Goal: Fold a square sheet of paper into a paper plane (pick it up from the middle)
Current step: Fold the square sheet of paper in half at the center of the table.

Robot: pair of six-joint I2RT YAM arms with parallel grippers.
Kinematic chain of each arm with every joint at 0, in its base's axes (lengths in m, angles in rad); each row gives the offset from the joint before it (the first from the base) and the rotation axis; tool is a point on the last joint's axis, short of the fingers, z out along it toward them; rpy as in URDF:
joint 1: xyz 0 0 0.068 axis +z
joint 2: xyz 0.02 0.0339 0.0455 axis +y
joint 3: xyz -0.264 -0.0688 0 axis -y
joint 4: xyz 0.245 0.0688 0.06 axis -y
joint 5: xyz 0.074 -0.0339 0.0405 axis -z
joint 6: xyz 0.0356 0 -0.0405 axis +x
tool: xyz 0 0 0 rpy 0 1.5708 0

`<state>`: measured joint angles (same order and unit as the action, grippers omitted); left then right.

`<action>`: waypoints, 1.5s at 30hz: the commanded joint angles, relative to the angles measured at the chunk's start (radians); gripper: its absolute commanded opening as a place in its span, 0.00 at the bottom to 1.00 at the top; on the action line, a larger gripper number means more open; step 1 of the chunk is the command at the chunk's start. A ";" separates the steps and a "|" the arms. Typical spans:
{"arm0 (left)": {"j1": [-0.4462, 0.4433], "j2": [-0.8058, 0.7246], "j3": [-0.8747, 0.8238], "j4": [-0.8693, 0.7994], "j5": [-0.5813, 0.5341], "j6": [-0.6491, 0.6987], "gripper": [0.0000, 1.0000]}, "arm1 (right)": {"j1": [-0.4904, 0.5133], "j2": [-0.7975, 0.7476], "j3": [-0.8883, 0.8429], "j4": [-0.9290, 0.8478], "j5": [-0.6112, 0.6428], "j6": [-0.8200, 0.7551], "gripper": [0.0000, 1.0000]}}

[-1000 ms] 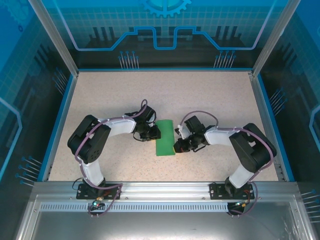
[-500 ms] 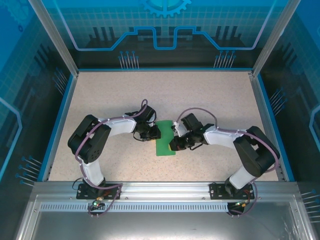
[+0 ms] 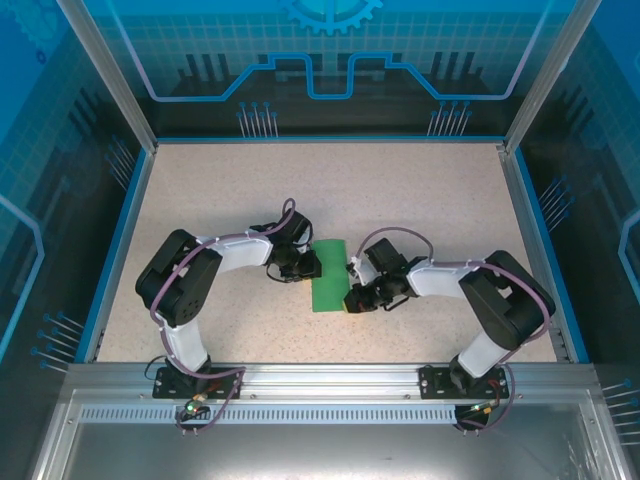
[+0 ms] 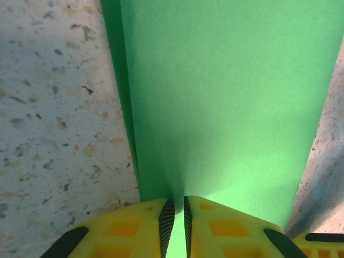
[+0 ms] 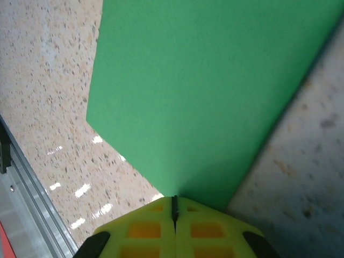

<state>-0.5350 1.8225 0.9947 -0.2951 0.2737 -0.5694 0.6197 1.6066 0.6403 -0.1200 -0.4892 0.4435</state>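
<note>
Since prev frame right gripper point(image 3: 351, 298) slid back twd near-right corner of square sheet of paper point(image 3: 331, 278). Top cam: 2 arms elbow-bent inward, flanking 1 sheet mid-table point(image 3: 420, 200). L wrist: left gripper point(image 4: 175, 215) presses down on sheet near edge. R wrist: shut jaws press on sheet near edge.

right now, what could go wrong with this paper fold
1. The left gripper and right gripper press down on the folded square sheet of paper at opposite sides, so the right one's sliding could shift it.
2. The right grip seems to catch just the paper's very edge, so it may slip free.
</note>
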 commanded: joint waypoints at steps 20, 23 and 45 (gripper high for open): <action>-0.003 0.020 -0.036 -0.146 -0.115 0.037 0.20 | -0.070 0.090 0.226 0.055 0.039 0.084 0.05; -0.003 0.015 -0.037 -0.147 -0.117 0.041 0.20 | -0.083 0.168 0.281 0.087 0.043 0.089 0.05; -0.003 0.009 -0.037 -0.161 -0.122 0.055 0.20 | -0.195 0.370 0.432 0.091 0.067 0.081 0.06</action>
<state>-0.5400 1.8111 0.9977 -0.3172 0.2474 -0.5423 0.4629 1.9511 1.0367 -0.0299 -0.4759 0.5282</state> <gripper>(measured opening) 0.196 0.060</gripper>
